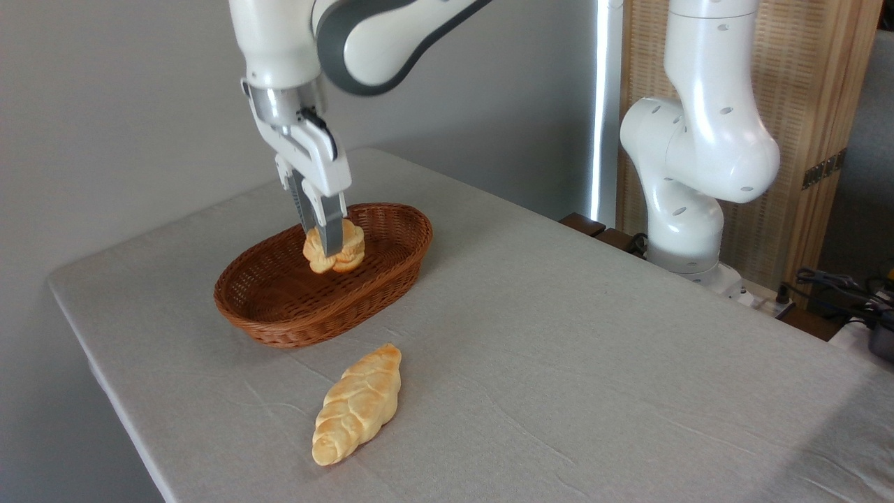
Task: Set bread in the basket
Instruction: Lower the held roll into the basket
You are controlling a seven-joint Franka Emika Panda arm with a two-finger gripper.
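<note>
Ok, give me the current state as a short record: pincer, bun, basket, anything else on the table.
pincer: pointing down over the basket, fingers closed on the bun
bun: round, golden-orange, tilted on edge in the grip, inside the basket's rim; whether it touches the basket floor cannot be told
basket: oval brown wicker, at the table's back left, nothing else in it
braided loaf: lying on the cloth in front of the basket, apart from it
table: covered with a pale grey cloth
release: not yet done

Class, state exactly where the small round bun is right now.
The bun is left of centre in the camera view, gripped in the gripper jaws over the inside of the wicker basket, behind the braided loaf.
</note>
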